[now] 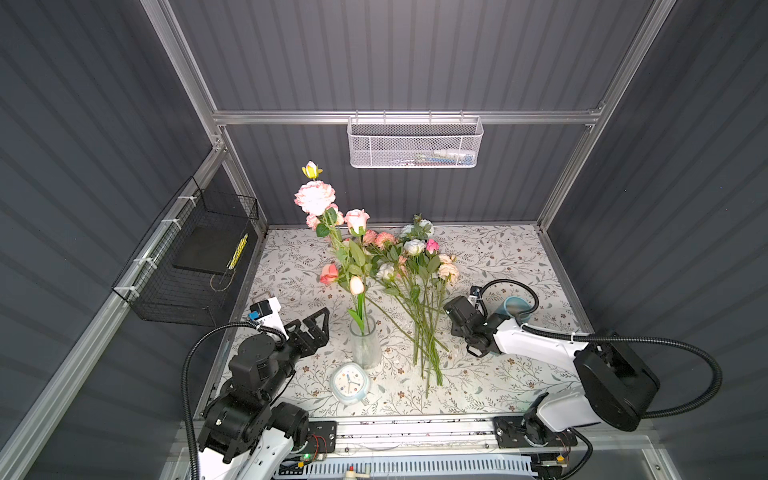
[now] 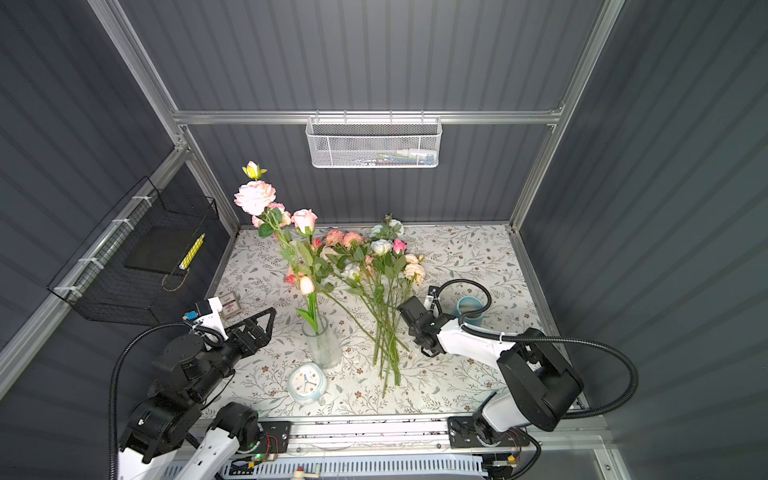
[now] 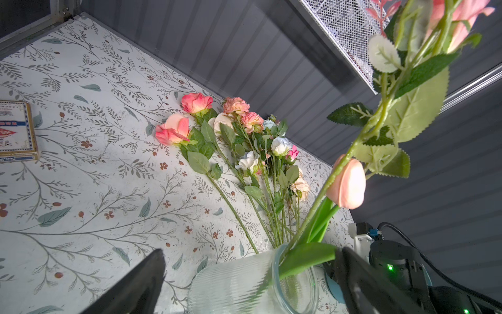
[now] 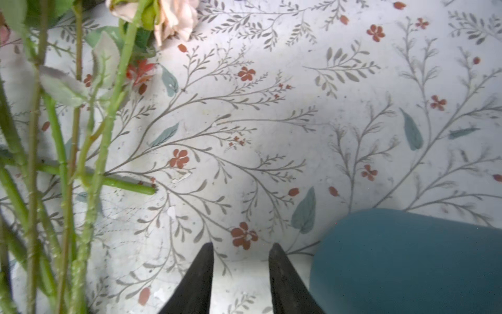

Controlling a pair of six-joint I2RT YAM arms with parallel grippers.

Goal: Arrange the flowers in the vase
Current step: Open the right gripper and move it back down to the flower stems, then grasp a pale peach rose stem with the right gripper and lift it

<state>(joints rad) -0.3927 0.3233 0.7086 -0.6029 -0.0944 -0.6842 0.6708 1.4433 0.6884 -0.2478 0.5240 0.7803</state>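
Glass vase point(image 1: 365, 345) could tip if my wide-open left gripper point(image 1: 311, 322) beside it nudges it, and my half-parted, empty right gripper point(image 4: 240, 271) may snag several tangled flowers point(image 1: 415, 291) lying alongside.

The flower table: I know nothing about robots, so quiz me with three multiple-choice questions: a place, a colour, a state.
1. Where is the clock? A) Right next to the vase. B) Hanging on the wall. C) On a shelf.
2. The cup's colour? A) Red. B) Yellow. C) Blue-green.
3. The right pincer is: A) shut tight. B) open, empty. C) holding the cup.
Key: 1 A, both top views show it at the vase's foot; 2 C, teal in the right wrist view; 3 B, only tablecloth shows between its tips.
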